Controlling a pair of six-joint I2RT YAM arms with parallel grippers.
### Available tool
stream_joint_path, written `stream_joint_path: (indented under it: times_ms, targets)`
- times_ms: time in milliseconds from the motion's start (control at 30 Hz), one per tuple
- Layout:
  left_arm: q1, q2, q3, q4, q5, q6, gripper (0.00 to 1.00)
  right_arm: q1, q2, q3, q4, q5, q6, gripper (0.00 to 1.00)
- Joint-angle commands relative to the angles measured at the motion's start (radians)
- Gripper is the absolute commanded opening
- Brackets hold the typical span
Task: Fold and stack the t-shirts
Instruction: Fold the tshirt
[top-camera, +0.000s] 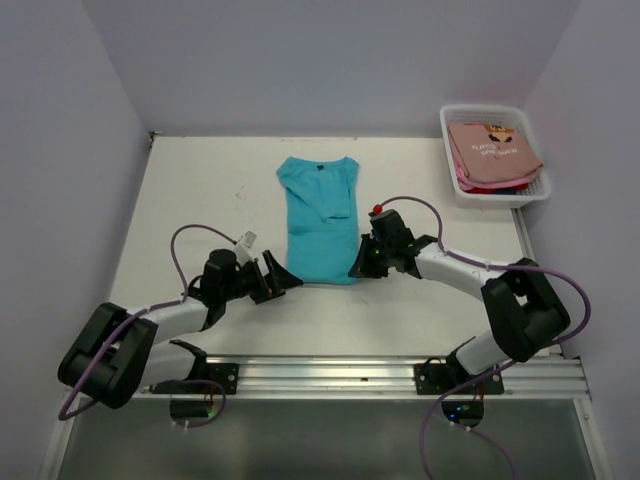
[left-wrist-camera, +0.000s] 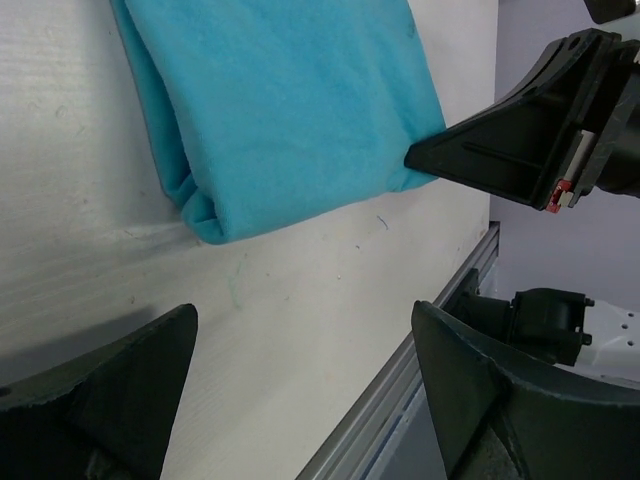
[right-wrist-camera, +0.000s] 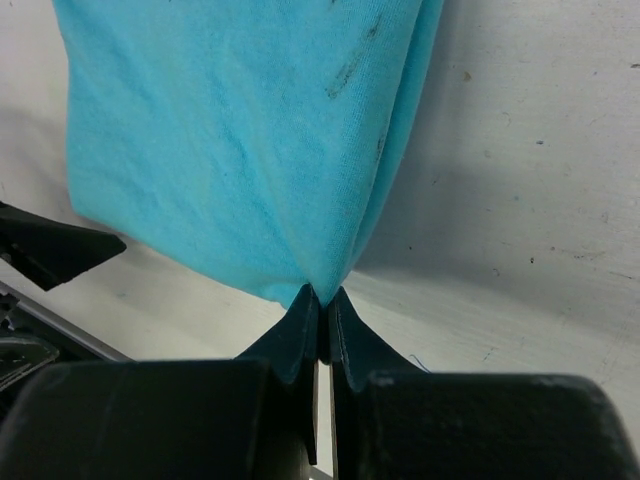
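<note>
White table (top-camera: 200, 200) carries my teal shirt (top-camera: 320, 215), half-folded, left of the basket (top-camera: 446, 140). Right gripper (right-wrist-camera: 322, 303) pinches a hem corner; left gripper (top-camera: 288, 279) gapes empty. Next, I judge: left grips the other corner, then fold crosswise.

The right gripper (right-wrist-camera: 322, 300) pinches the near corner of the teal t-shirt (right-wrist-camera: 220, 140), its black fingers (right-wrist-camera: 290, 335) pressed together on a gathered point of cloth. The shirt spreads far and left over the white table (right-wrist-camera: 540, 200).

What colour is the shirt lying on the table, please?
The shirt is plain teal, clearest in the right wrist view.
</note>
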Motion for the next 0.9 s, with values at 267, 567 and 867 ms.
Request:
stream_joint_path:
  times_ms: [267, 567, 867]
  targets:
    - [-0.005, 0.155, -0.008, 0.324, 0.008, -0.167, 0.86, 0.002, -0.027, 0.027, -0.012, 0.033, -0.026, 0.0]
    - [-0.003, 0.237, 0.017, 0.37, -0.032, -0.223, 0.74, 0.002, -0.024, 0.022, -0.009, 0.039, -0.029, 0.0]
    - [-0.003, 0.31, 0.035, 0.345, -0.085, -0.21, 0.68, 0.002, -0.024, 0.016, 0.001, 0.036, -0.029, 0.0]
